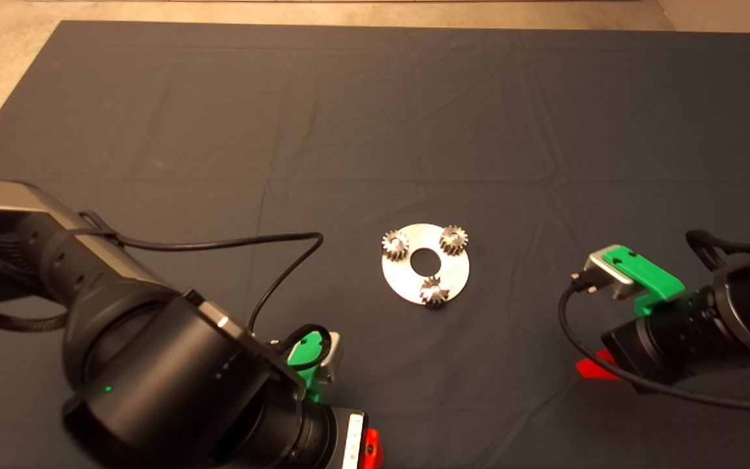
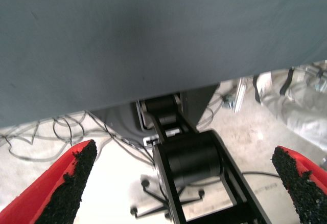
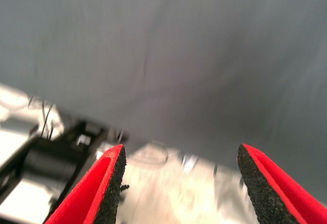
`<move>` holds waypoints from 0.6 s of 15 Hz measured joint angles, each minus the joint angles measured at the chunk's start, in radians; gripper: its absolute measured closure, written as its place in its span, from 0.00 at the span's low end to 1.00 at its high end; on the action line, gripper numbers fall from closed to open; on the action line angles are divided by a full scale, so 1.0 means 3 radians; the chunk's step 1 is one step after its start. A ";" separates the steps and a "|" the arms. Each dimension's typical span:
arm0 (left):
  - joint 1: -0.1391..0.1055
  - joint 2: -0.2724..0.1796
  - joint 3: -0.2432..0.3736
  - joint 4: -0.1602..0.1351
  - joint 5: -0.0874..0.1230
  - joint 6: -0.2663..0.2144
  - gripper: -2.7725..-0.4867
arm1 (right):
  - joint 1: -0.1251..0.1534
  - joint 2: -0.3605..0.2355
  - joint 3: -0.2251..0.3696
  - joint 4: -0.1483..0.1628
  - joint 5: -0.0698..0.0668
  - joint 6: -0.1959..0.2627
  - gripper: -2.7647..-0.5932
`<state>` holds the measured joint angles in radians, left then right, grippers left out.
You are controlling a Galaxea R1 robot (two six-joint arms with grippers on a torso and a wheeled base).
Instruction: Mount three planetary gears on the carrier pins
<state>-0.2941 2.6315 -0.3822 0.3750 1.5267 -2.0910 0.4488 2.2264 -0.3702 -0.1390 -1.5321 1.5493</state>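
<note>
A silver-white round plate with a large central hole lies near the middle of the dark mat. Three planetary gears sit on it, evenly spaced: one at the far left, one at the far right, one at the near edge. The carrier pins show only as bright spots in the gears' centres. My left gripper waits at the near edge, left of the plate, and in its wrist view it is open and empty. My right gripper hangs low to the plate's right, also open and empty.
The mat stretches wide behind the plate, with pale floor past its far and left edges. A black cable loops from the left arm over the mat. Under the mat's edge, the left wrist view shows the robot's black base and floor cables.
</note>
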 joint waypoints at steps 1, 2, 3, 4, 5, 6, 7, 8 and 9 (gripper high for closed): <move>-0.0060 -0.0005 0.0012 -0.0026 0.0001 -0.0048 0.13 | 0.0000 0.0000 0.0011 0.0130 -0.0001 0.0060 0.53; -0.0102 -0.0009 0.0019 -0.0055 0.0002 -0.0062 0.13 | 0.0000 -0.0003 0.0026 0.0214 -0.0001 0.0098 0.53; -0.0130 -0.0009 0.0020 -0.0113 0.0002 -0.0077 0.13 | 0.0001 -0.0005 0.0041 0.0243 0.0002 0.0134 0.53; -0.0174 -0.0018 0.0021 -0.0194 0.0003 -0.0086 0.13 | 0.0001 -0.0006 0.0053 0.0267 0.0003 0.0151 0.53; -0.0243 -0.0018 0.0022 -0.0295 0.0002 -0.0105 0.13 | 0.0001 -0.0008 0.0064 0.0293 0.0001 0.0163 0.53; -0.0312 -0.0016 0.0022 -0.0431 0.0002 -0.0145 0.13 | 0.0001 -0.0010 0.0073 0.0305 0.0001 0.0166 0.53; -0.0353 -0.0016 0.0022 -0.0571 0.0002 -0.0177 0.13 | 0.0001 -0.0014 0.0079 0.0317 0.0003 0.0172 0.53; -0.0379 -0.0017 0.0025 -0.0664 0.0002 -0.0213 0.13 | 0.0000 -0.0018 0.0082 0.0327 -0.0005 0.0178 0.53; -0.0390 -0.0016 0.0025 -0.0715 0.0002 -0.0226 0.13 | 0.0001 -0.0016 0.0082 0.0334 -0.0001 0.0178 0.53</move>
<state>-0.4113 2.6266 -0.3747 0.1605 1.5272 -2.1588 0.4491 2.2215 -0.3457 -0.0389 -1.5326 1.6028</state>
